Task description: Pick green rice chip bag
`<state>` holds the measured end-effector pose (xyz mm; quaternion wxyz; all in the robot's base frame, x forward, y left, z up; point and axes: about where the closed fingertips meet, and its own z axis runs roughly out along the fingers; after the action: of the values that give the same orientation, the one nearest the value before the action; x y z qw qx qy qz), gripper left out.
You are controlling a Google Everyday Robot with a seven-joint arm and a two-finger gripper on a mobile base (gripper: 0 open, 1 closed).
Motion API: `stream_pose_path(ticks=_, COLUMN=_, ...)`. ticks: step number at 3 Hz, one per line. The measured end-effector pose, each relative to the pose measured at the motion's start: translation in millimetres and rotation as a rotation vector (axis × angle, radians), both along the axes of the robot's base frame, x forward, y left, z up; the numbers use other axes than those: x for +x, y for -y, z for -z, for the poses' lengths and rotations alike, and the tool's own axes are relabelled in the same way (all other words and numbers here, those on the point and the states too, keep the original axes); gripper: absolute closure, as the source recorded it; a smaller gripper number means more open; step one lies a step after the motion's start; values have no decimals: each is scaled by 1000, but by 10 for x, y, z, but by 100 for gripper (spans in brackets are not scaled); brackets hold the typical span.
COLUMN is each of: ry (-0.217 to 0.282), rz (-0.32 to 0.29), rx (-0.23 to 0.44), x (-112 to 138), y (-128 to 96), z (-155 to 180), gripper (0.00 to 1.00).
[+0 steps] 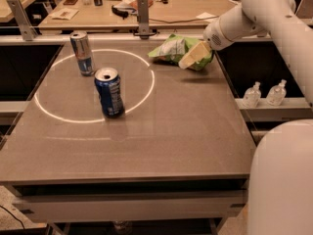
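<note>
The green rice chip bag [172, 49], crumpled light-green foil with white patches, lies at the far right of the grey table [161, 131]. My gripper [194, 58] reaches in from the right on the white arm [254, 13] and is open at the bag's right end. One cream finger [191, 57] lies across the top of the bag, and green foil shows on both sides of it. The other finger is hidden behind the bag. A dark shadow lies on the table just under that end of the bag.
A blue soda can [109, 92] stands left of centre inside a white ring of light. A slim silver-blue can [82, 53] stands at the far left. A metal post [143, 14] stands at the far edge. Two small bottles [265, 93] sit on a ledge to the right.
</note>
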<state>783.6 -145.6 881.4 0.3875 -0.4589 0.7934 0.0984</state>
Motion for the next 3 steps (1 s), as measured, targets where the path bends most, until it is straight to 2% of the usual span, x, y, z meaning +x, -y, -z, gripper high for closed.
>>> stream_pose_path(ticks=1, ry=-28, rz=11, rx=-27, x=34, y=54, z=133, gripper=18)
stream_pose_path(ticks=3, ry=-72, rz=-18, rx=-66, x=-79, y=242, z=324, gripper=64)
